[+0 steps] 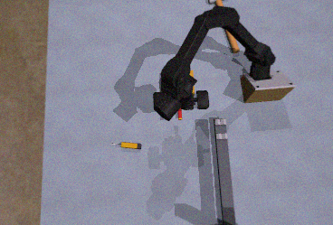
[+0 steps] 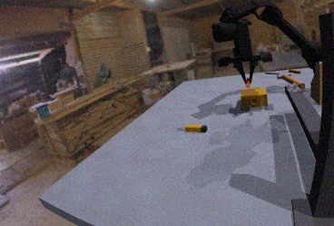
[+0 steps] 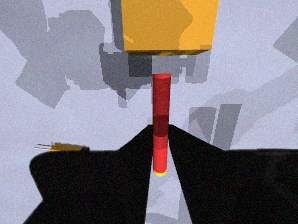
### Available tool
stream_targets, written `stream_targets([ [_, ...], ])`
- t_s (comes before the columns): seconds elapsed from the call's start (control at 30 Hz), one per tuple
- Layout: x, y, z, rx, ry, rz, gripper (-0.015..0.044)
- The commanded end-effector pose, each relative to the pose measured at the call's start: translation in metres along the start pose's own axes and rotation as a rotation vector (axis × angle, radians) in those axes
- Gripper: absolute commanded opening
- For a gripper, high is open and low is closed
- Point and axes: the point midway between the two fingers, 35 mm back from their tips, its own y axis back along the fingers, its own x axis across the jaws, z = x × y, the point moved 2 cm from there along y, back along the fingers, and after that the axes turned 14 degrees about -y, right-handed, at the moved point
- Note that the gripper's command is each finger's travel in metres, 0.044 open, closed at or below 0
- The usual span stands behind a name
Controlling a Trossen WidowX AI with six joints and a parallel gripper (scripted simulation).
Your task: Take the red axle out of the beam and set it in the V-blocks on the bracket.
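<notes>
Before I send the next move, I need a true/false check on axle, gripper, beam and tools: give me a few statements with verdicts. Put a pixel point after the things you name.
1. The gripper (image 1: 182,104) (image 2: 248,82) (image 3: 160,129) is closed on the red axle (image 1: 180,114) (image 2: 248,83) (image 3: 161,100). True.
2. The red axle is still seated in the yellow beam (image 2: 254,98) (image 3: 170,25). False: it is out of the beam, between the gripper's fingers.
3. The yellow beam hangs from the gripper. False: it sits on the table (image 1: 90,179) (image 2: 136,166).
4. The yellow-handled tool (image 1: 130,145) (image 2: 195,128) (image 3: 67,148) lies on the table. True.
5. The hammer (image 1: 232,41) (image 2: 292,81) is red-handled. False: its handle is orange-brown.
</notes>
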Motion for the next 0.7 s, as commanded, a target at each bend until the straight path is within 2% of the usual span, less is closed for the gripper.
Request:
stream_targets([
  [0.0, 0.000, 0.015, 0.000, 0.000, -0.002, -0.005, 0.0000],
  [0.23, -0.011, 0.023, -0.007, 0.004, 0.003, -0.006, 0.0000],
  [0.67, -0.103, 0.028, -0.041, 0.016, 0.003, -0.012, 0.0000],
])
